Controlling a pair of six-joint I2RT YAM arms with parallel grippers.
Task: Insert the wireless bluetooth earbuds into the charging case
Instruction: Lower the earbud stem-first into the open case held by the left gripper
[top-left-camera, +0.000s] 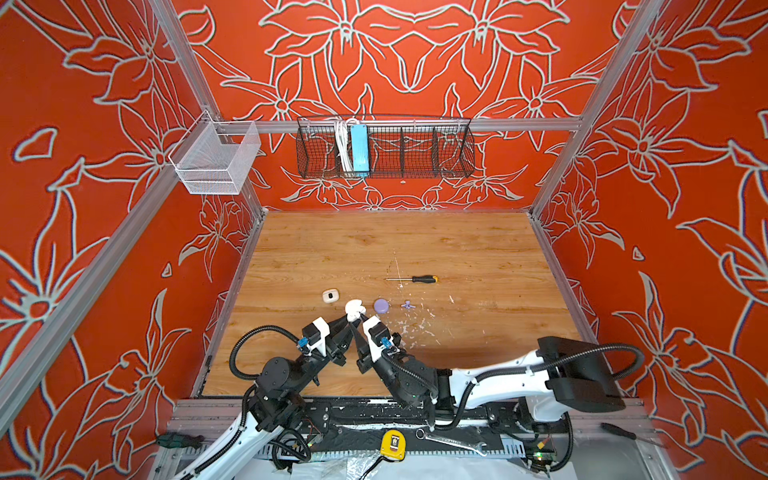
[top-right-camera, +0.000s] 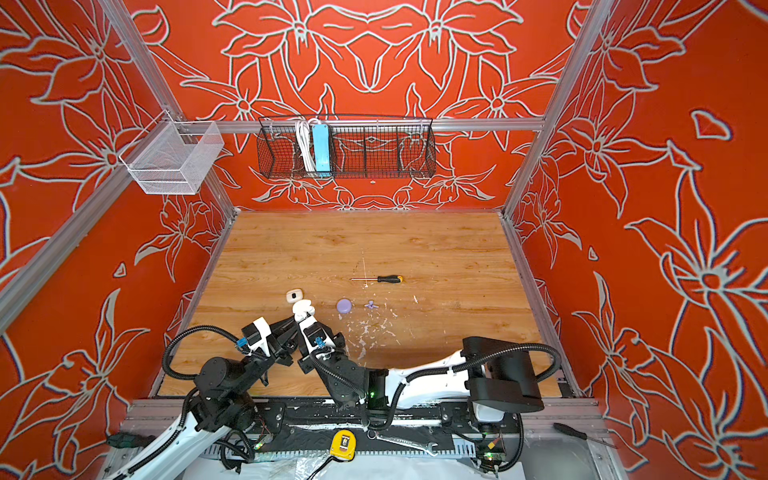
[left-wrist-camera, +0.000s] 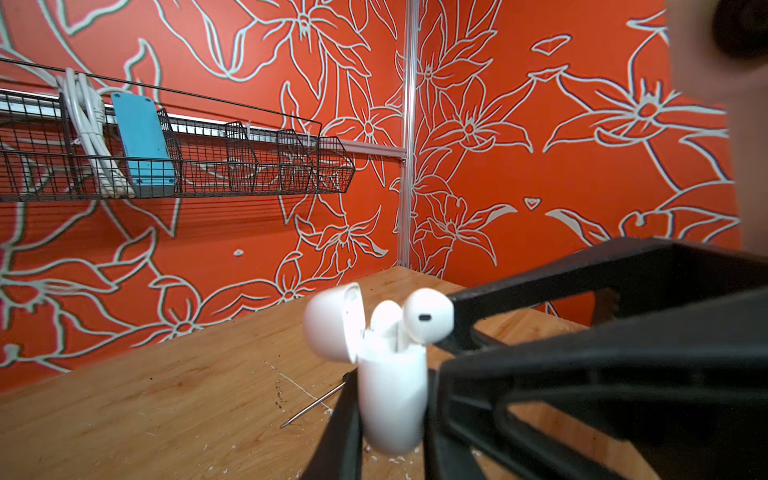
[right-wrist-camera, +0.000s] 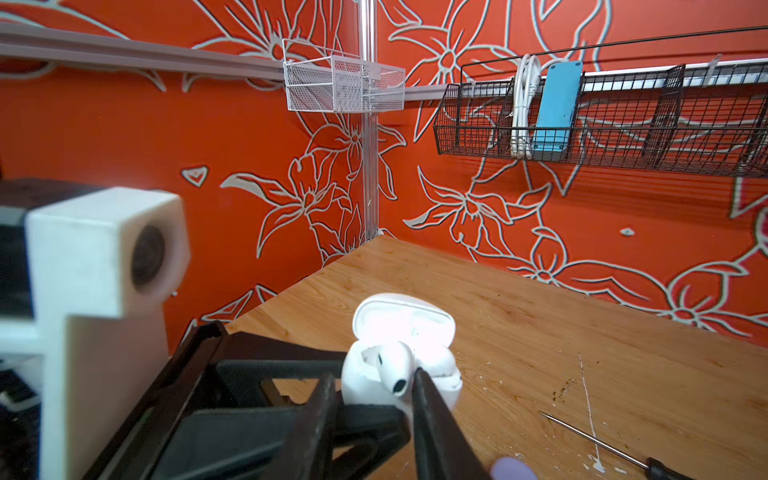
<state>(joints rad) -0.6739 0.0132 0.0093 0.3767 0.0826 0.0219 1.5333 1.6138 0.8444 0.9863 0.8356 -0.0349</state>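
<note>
Left gripper (left-wrist-camera: 390, 415): jaws pinch the white charging case (left-wrist-camera: 390, 374) by its lower body, one finger on each side. The case stands upright at lower centre of the left wrist view, raised off the table (top-left-camera: 374, 249). Its lid (left-wrist-camera: 328, 324) is hinged open.

Right gripper (right-wrist-camera: 372, 376): jaws stand parted, at the case mouth. One white earbud (right-wrist-camera: 395, 368) sits stem-down in the case, with its head above the rim. It touches one finger of the right gripper. Contact with the other finger cannot be confirmed from the wrist views.

A second white earbud (left-wrist-camera: 384, 318) is seated beside the first, between it and the lid.

In both top views the two grippers meet at the case, lower centre of the frame. Items lying on the table:
- small white case (top-left-camera: 330, 296), just left of the grippers
- closed purple case (top-left-camera: 381, 306), just right of them
- lilac earbuds (top-left-camera: 408, 305), right of the purple case, apart from it
- screwdriver (top-left-camera: 419, 279), above these in the frame
</note>
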